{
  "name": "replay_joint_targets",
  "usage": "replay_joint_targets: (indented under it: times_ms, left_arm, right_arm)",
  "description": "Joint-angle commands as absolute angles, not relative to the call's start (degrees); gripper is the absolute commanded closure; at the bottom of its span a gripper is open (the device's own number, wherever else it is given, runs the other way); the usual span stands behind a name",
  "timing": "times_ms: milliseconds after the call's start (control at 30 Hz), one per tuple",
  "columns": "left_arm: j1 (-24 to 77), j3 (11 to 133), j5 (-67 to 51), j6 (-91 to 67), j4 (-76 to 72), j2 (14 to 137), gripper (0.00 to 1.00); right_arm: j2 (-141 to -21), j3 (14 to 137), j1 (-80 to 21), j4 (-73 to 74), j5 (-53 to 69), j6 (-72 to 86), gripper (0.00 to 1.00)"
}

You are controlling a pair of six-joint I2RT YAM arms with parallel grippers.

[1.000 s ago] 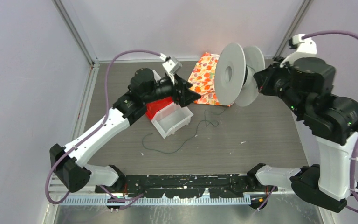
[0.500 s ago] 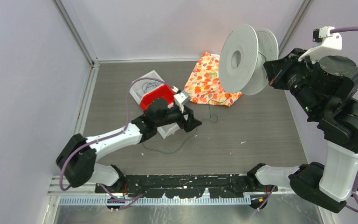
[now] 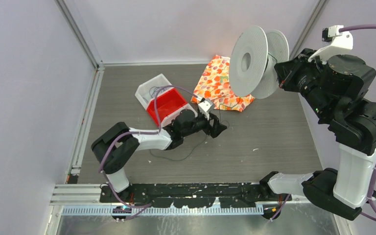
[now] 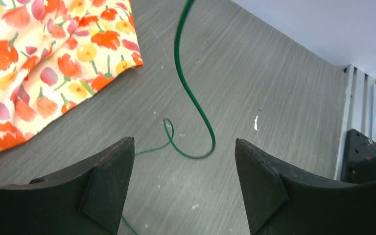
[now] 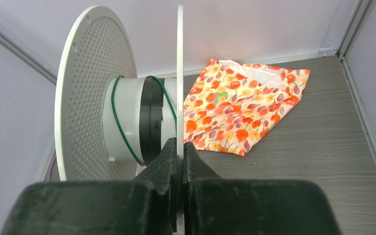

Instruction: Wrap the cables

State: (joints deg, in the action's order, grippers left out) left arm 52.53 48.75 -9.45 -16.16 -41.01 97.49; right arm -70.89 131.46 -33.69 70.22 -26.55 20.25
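Note:
A thin dark green cable (image 3: 176,157) lies in loose squiggles on the grey table (image 3: 274,132) and rises toward a white spool (image 3: 247,61). In the left wrist view the cable (image 4: 191,93) curls just ahead of my left gripper (image 4: 183,152), which is open, empty and low over the table. In the top view the left gripper (image 3: 219,128) is near the cloth's front edge. My right gripper (image 5: 181,152) is shut on the spool's near flange (image 5: 180,58) and holds it high at the back right. One turn of cable (image 5: 120,127) lies around the spool's hub.
A floral orange cloth (image 3: 215,83) lies at the back centre, at the back left in the left wrist view (image 4: 44,63). A red bin (image 3: 166,104) and a white bin (image 3: 149,88) holding more thin wires sit at the back left. Walls close in behind and to both sides.
My left arm has swung down and to the right, from over the bins to low over the table by the cable. My right arm lifted the spool up a little.

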Motion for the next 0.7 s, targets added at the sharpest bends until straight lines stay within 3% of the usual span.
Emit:
replay_joint_targets:
  times_ms: [0, 100, 167, 233, 333, 533, 667]
  left_arm:
    - [53.1, 52.9, -6.4, -17.9, -50.5, 101.6, 0.24]
    - [53.3, 54.4, -6.1, -19.3, -52.2, 104.8, 0.32]
    - [53.3, 55.5, -6.8, -19.8, -50.9, 105.5, 0.59]
    - [53.3, 55.4, -7.3, -20.2, -48.4, 103.9, 0.97]
    - [53.3, 54.8, -8.1, -21.3, -35.7, 96.4, 1.00]
    - [53.3, 69.7, -13.7, -21.5, 14.0, 82.3, 1.00]
    - [53.3, 73.9, -18.7, -19.7, 27.2, 77.7, 1.00]
  right_arm:
    - [-70.5, 133.3, -33.8, 62.9, -27.3, 20.3, 0.99]
    - [-70.6, 133.4, -33.8, 63.3, -27.2, 20.4, 0.99]
    - [-70.5, 133.3, -33.8, 63.4, -27.6, 20.5, 1.00]
    - [-70.5, 133.4, -33.8, 63.5, -28.7, 20.4, 1.00]
    - [-70.7, 131.3, -33.8, 63.9, -32.2, 19.0, 1.00]
    - [-71.7, 122.8, -33.7, 59.7, -39.5, 18.0, 1.00]
    - [-74.3, 121.8, -33.3, 56.6, -41.7, 19.2, 1.00]
